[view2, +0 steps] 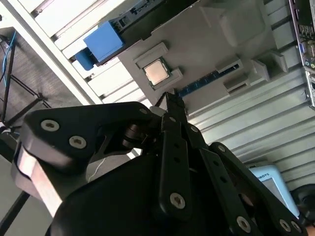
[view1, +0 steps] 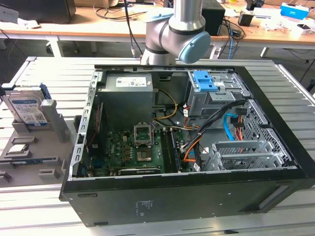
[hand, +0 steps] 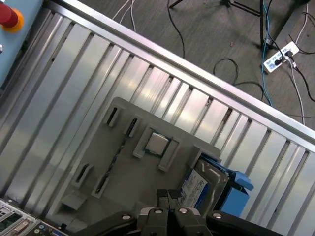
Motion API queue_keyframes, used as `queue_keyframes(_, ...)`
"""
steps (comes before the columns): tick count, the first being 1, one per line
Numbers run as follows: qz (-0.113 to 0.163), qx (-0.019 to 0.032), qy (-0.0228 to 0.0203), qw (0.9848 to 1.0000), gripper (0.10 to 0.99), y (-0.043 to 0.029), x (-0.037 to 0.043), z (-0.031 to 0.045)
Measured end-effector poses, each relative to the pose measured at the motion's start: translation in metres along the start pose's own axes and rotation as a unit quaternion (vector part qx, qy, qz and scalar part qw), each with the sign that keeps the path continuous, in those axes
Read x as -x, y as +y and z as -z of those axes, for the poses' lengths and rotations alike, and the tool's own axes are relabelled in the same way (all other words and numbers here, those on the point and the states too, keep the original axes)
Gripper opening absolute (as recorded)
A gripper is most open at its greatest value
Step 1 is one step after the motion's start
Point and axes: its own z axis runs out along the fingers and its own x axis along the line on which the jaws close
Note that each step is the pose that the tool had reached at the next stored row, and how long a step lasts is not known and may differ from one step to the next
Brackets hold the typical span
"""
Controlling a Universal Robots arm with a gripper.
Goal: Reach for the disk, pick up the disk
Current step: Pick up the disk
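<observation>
The disk (view1: 27,108) stands upright in a slot of a grey holder tray (view1: 34,155) at the exterior view's left, its white-and-blue label facing the camera. In the first wrist view the disk (hand: 201,183) shows its label and blue side rails, close beside my gripper (hand: 170,195). The black fingers meet at their tips with nothing between them. The gripper hangs above the tray, apart from the disk. In the second wrist view the gripper (view2: 172,98) points at the tray (view2: 211,44), and the disk's blue rail (view2: 101,42) lies beyond it.
A small square silver chip (hand: 156,143) sits in a tray pocket. An open computer case (view1: 187,142) with a blue latch piece (view1: 204,81) takes up the middle of the slatted metal table (view1: 54,73). The arm (view1: 177,29) rises behind it. Cables lie on the floor (hand: 221,29).
</observation>
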Motion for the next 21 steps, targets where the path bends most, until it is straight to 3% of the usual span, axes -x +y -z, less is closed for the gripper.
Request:
queue_keyframes(4, 0.023, 0.0000, 0.0008, 0.9997, 0.106, 0.0000, 0.0000, 0.0000)
queue_keyframes(6, 0.021, 0.0000, 0.0007, 0.9998, 0.106, 0.0000, 0.0000, 0.0000)
queue_keyframes(12, -0.031, 0.0000, -0.0013, 0.9995, 0.106, 0.0000, 0.0001, 0.0000)
queue_keyframes(14, -0.059, 0.0000, -0.0024, 0.9983, 0.106, 0.0000, 0.0000, 0.0000)
queue_keyframes(21, -0.134, -0.0001, -0.0053, 0.9909, 0.106, 0.0000, 0.0000, -0.0001)
